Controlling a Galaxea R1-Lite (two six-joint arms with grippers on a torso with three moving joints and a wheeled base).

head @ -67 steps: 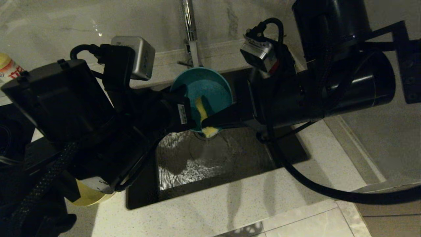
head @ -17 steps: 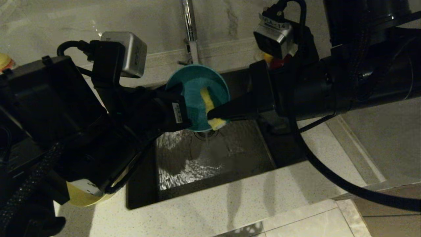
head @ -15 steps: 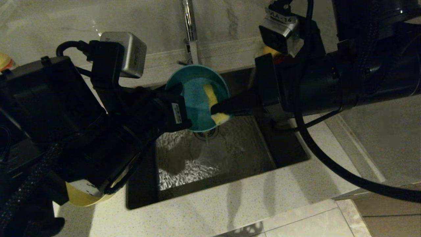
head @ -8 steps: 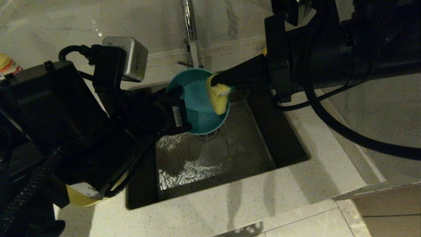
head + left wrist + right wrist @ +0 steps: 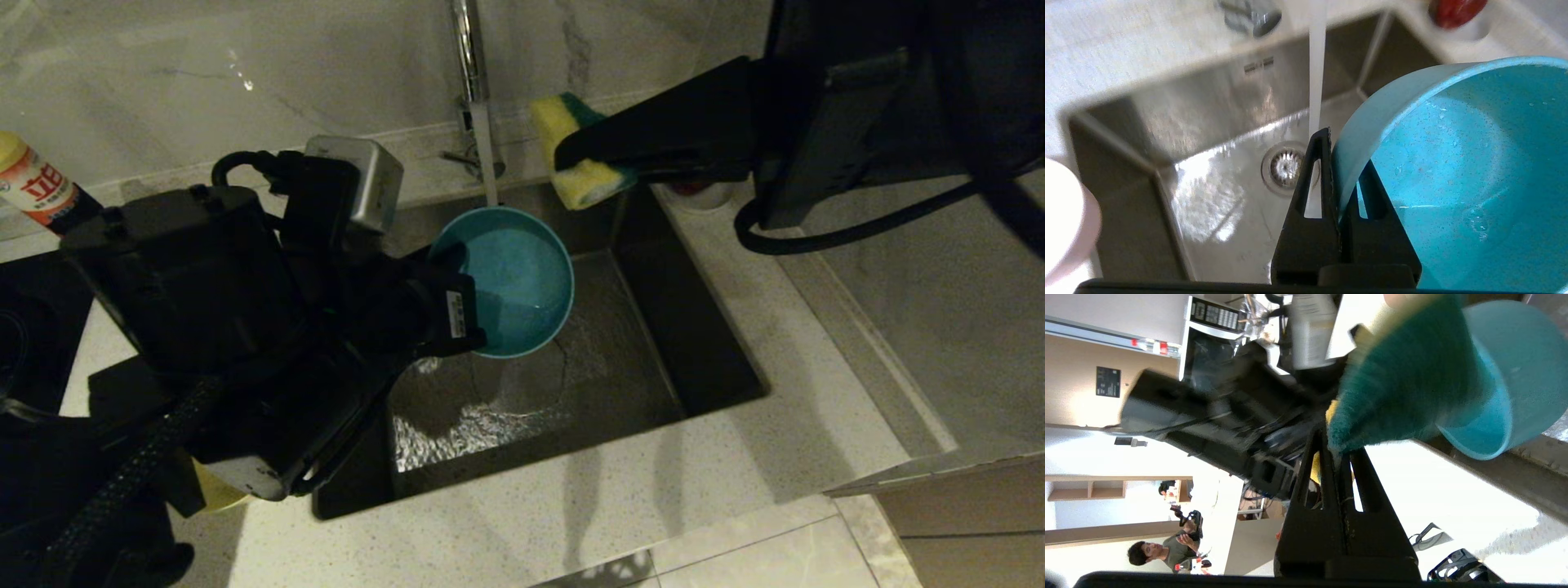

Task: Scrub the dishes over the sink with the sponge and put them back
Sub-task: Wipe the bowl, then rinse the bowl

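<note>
Left end effector [image 5: 457,314] clamped on the rim of the blue bowl [image 5: 510,282], one finger inside the wall, one outside. Bowl held tilted over the sink [image 5: 702,327], mouth facing up and toward the right arm; a little water pooled in its low side. Tap [image 5: 469,57] ran, its stream falling just beside the bowl's rim, toward the drain [image 5: 1284,167].

Right end effector [image 5: 571,159] closed on the sponge [image 5: 575,151], yellow foam and green layer both showing. Sponge hung above and behind the bowl, clear of it, near the sink's back edge.

Step in hand, as I judged it: the scrub of the blue bowl looked finished or paused, sponge out of the bowl. Next move probably called for tipping the water out or passing the bowl under the stream, then carrying it to the bench [image 5: 571,506] on the left end effector's side. Grip on a wet rim was thin; a slow swing would suit.

A yellow bowl [image 5: 214,494] sat on the bench under the left arm, mostly hidden. Pink bowl not seen for certain.

Writing: a bottle [image 5: 37,189] beyond the left arm bore a red and white label with two bold red characters, unreadable to me. A small sticker [image 5: 454,314] on the left end effector, too small to read.
</note>
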